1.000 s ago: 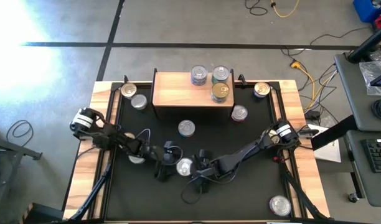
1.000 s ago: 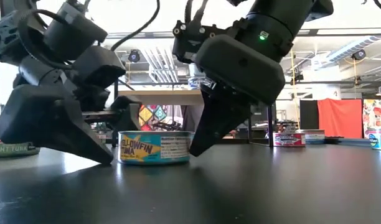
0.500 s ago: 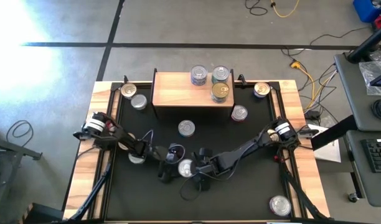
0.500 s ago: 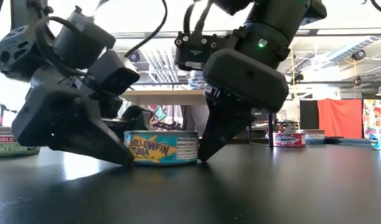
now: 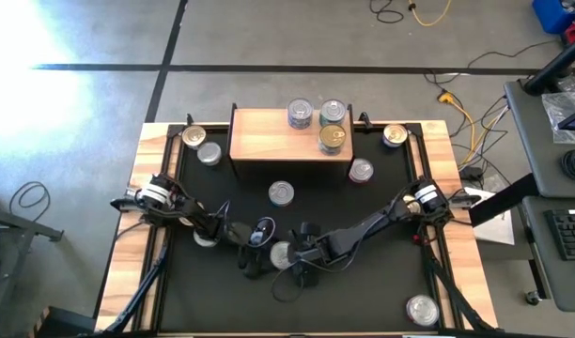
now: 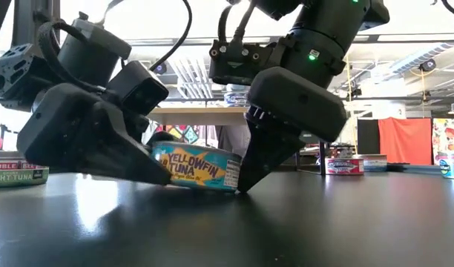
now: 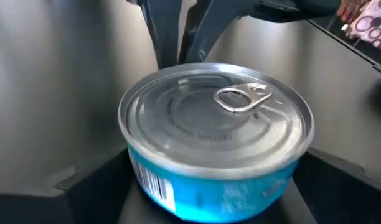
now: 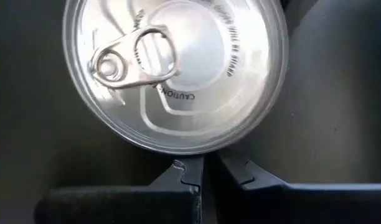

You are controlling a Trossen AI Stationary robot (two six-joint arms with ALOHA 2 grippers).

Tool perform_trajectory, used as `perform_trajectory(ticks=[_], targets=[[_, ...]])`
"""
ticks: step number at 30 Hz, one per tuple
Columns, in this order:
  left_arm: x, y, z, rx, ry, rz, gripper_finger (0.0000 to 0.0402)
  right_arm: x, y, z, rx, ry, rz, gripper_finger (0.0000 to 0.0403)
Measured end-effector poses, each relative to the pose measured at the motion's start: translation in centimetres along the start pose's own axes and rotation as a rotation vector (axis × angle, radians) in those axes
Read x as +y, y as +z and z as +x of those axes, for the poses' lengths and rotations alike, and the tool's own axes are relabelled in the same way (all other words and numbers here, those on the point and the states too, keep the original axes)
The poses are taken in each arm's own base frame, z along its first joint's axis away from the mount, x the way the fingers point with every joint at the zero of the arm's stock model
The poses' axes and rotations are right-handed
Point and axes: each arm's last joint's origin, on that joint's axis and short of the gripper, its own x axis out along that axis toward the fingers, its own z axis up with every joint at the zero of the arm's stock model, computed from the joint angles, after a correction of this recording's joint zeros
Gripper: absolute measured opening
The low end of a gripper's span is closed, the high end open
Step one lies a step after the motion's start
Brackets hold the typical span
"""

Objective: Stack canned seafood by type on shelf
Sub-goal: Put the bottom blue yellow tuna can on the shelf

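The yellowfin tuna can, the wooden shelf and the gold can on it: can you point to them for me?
yellowfin tuna can (image 6: 199,168), low view, on its blue-and-yellow label.
wooden shelf (image 5: 264,139), high view, on a bare part of its board.
gold can (image 5: 333,138), high view, on its lid.

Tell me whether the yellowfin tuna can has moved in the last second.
Yes. The yellowfin can has shifted right toward the red-labelled can in the low view, and now sits tilted, its left side raised.

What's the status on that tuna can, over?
Left end effector open, wedged under tuna can. Right end effector shut, bracing far side. Can tilted. Nothing in the way.
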Motion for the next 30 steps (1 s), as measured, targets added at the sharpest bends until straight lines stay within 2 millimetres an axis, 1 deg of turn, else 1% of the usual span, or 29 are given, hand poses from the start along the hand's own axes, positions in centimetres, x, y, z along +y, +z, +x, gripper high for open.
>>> perform_trajectory(ticks=[7,11,16,21,26,30], targets=[[0.0,-1.4,0.8,-0.066,0.005,0.006,0.04,-0.1,-0.2,0.0,0.018,-0.011,0.027,0.0013],[0.0,-1.8,0.6,-0.102,0.01,0.008,0.04,-0.1,-0.1,-0.1,0.02,-0.006,0.038,0.0013],[0.1,-1.8,0.2,-0.092,0.046,-0.003,0.0394,-0.3,0.1,-0.6,0.018,-0.01,0.041,0.0013],[0.4,-1.6,-0.3,-0.067,0.1,-0.008,0.0385,-1.0,0.7,-2.3,0.02,-0.021,0.05,0.0013],[0.4,-1.4,-0.5,-0.007,0.153,0.026,0.0384,-2.1,0.4,-4.7,0.102,-0.039,0.027,0.0013],[0.4,-0.8,-0.9,-0.005,0.168,0.023,0.0383,-3.6,1.0,-7.5,0.084,-0.043,0.029,0.0013]])
